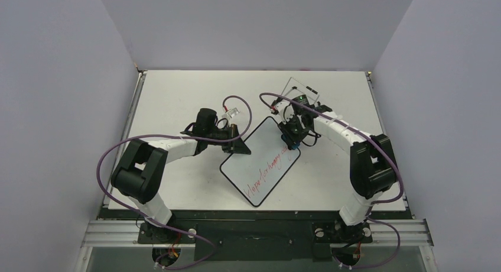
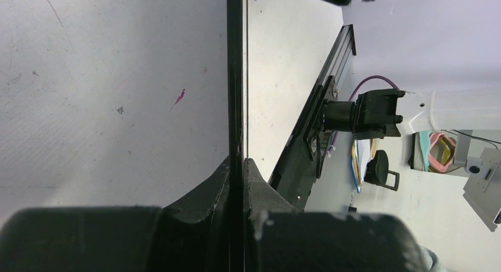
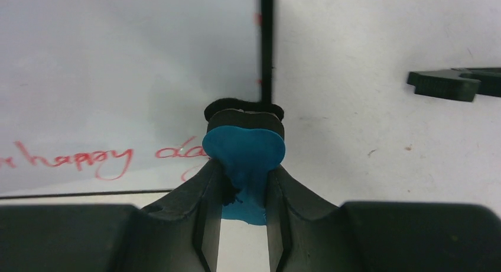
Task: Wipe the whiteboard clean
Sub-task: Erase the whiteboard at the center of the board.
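The whiteboard lies slanted at the table's middle, with a black rim and a red handwritten line along it. My left gripper is shut on its left edge. In the left wrist view the board shows edge-on between the closed jaws of that gripper. My right gripper is at the board's upper right edge, shut on the small blue eraser. In the right wrist view the eraser sits between the fingers of that gripper, against the board's rim, with the red writing to its left.
A thin wire easel stand stands behind the right gripper. The small pale thing behind the left gripper is its wrist camera. Grey walls enclose the table on three sides. A black part of the wire stand shows at the right in the right wrist view.
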